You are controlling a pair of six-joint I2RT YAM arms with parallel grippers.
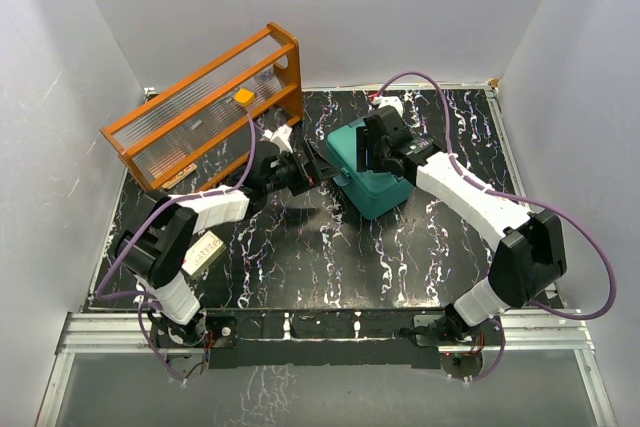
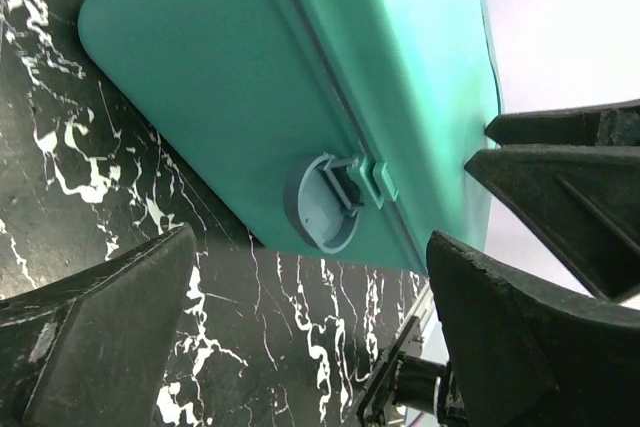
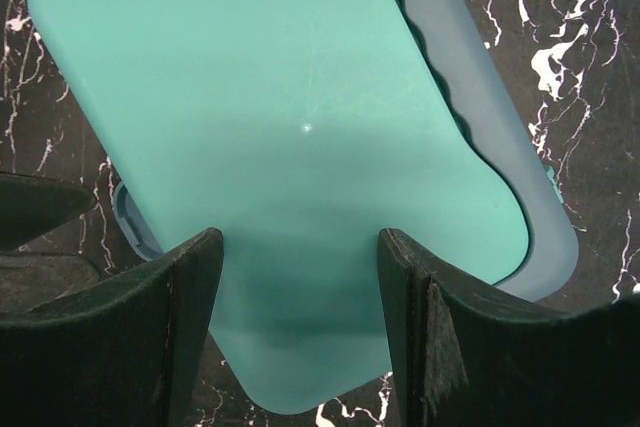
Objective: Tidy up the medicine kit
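Note:
The teal medicine kit lies shut on the black marbled table, right of centre. My left gripper is open and empty at the kit's left side. In the left wrist view the kit fills the top, and its round blue-grey latch faces my left gripper, a short way off. My right gripper is open and empty, hovering just over the lid. In the right wrist view its fingers straddle the lid's near end.
An orange wooden rack stands at the back left with a small orange item in it. A white labelled box lies by the left arm. A white object sits behind the kit. A blue-grey rim shows beside the lid.

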